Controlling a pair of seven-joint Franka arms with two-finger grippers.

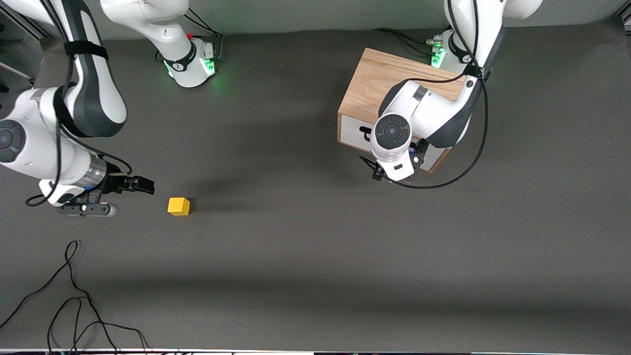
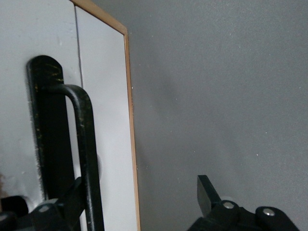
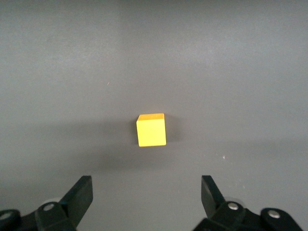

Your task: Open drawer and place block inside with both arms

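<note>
- Broadly, the table (image 1: 305, 256) has a flat, matte dark grey top with a faint grain, and loose black cables (image 1: 74, 305) curl over its corner nearest the front camera at the right arm's end.
- The wooden box (image 1: 379, 79) is a light, straight-grained block with square edges, standing at the left arm's end of the table close to that arm's base.
- The drawer (image 1: 352, 130) has a smooth white front panel framed by a thin strip of light wood; it sits flush with the box, not pulled out.
- Its handle (image 2: 84, 159) is a black rounded bar on a black backplate, the paint scuffed and flecked with pale scratches.
- The block (image 1: 178, 206) is a small bright yellow cube with crisp edges and plain, unmarked faces. It rests on the bare table toward the right arm's end, well apart from the box and nearer to the front camera than it.
- The left gripper (image 2: 144, 204) hangs in front of the drawer panel with its fingers spread wide. One finger (image 2: 72, 195) lies just beside the handle bar, the other finger (image 2: 207, 192) past the panel's edge over the table; whether either touches the handle cannot be told, and nothing is held.
- The right gripper (image 3: 147, 192) sits low over the table just beside the block, fingers wide apart and empty, the cube lying clear ahead of the fingertips.
- No readable writing or brand mark shows on the box, the block or the arms.
</note>
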